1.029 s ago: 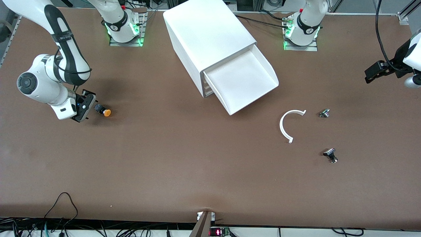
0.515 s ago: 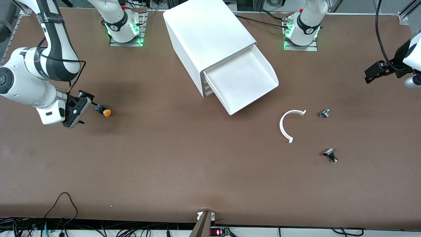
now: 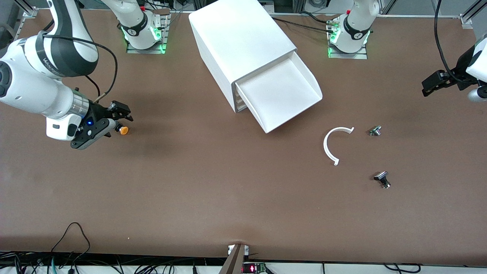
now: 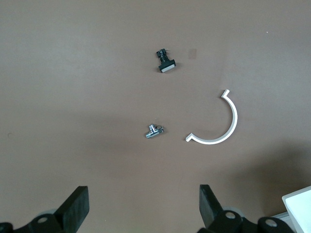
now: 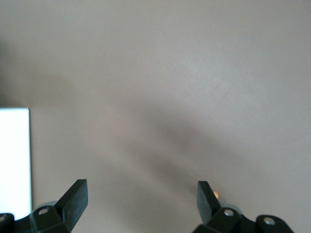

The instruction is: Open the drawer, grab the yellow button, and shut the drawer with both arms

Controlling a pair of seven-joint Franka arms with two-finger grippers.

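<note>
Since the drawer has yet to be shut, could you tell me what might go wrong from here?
The right end effector hangs open well above the button lying on the table; a careless descent could knock it rolling. The drawer juts out at an angle, so an off-centre push might skew the cabinet. The left end effector waits open over the table's end.

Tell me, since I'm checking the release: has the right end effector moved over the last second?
Yes. The right end effector, open, has swung up and over the button, toward the cabinet; the button lies where it was.
</note>
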